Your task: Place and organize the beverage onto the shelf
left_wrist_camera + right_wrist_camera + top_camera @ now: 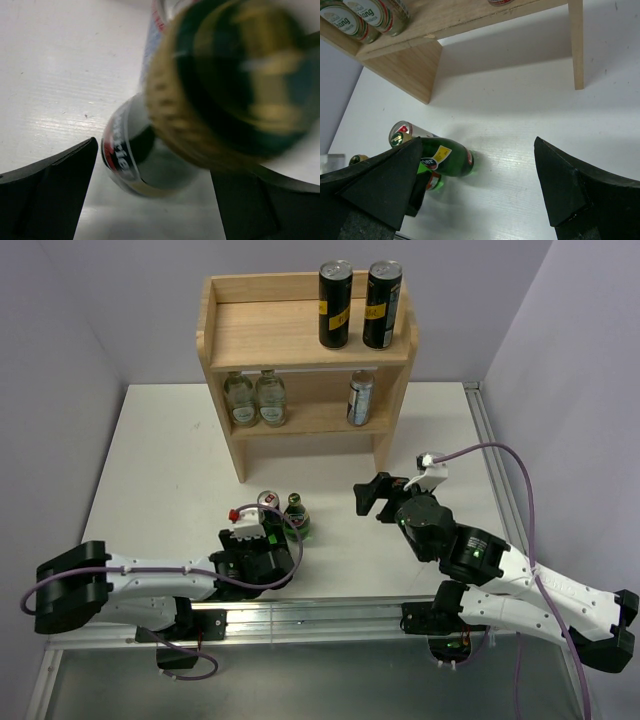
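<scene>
Hovering over open table (150, 460) near of the shelf (230, 445), the right gripper (478, 140) gapes empty. The left gripper (153, 160) has its jaws wide astride the green bottle (295, 515), slim can (268, 500) just beyond.

- two clear glass bottles, one (239, 400) just beside the other (271, 398), stand upright towards the far side of the desk; the right wrist view shows pale labels with green lettering.
- the desk (150, 460) has a flat white top.
- a silver metal rail (330, 612) runs along its near edge.
- pale lilac-grey walls (120, 300) close in the far side and both flanks.
</scene>
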Motion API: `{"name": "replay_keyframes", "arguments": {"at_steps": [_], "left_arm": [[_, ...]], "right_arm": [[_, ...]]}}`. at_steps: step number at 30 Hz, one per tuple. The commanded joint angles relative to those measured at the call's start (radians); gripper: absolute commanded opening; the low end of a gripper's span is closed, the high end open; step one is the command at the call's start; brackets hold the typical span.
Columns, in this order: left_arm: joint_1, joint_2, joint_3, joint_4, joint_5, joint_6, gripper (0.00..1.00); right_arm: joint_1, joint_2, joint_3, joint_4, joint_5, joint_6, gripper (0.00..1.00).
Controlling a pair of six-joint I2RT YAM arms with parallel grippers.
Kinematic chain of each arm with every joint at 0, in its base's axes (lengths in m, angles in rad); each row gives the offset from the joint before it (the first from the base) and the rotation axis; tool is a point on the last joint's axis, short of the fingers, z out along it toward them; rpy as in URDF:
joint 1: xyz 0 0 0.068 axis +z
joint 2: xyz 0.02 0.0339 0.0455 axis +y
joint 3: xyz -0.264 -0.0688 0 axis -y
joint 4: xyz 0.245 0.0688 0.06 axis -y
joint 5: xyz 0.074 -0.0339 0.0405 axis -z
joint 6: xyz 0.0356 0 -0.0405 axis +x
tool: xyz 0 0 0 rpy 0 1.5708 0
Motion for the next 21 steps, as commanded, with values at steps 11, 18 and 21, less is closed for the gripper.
{"name": "replay_keyframes", "arguments": {"at_steps": [11, 18, 21], "left_arm": [[0.078, 0.168, -0.064, 0.328, -0.100, 0.038, 0.86], [0.104, 0.233, -0.015, 0.221, -0.103, -0.024, 0.66], [0.104, 0.201, 0.007, 0.164, -0.065, -0.024, 0.45]], "right_arm": [[0.010, -0.039, -0.056, 0.017, -0.004, 0.024, 1.00], [0.010, -0.036, -0.056, 0.017, 0.019, 0.015, 1.00], [0.010, -0.039, -0.058, 0.020, 0.022, 0.012, 1.00]]}}
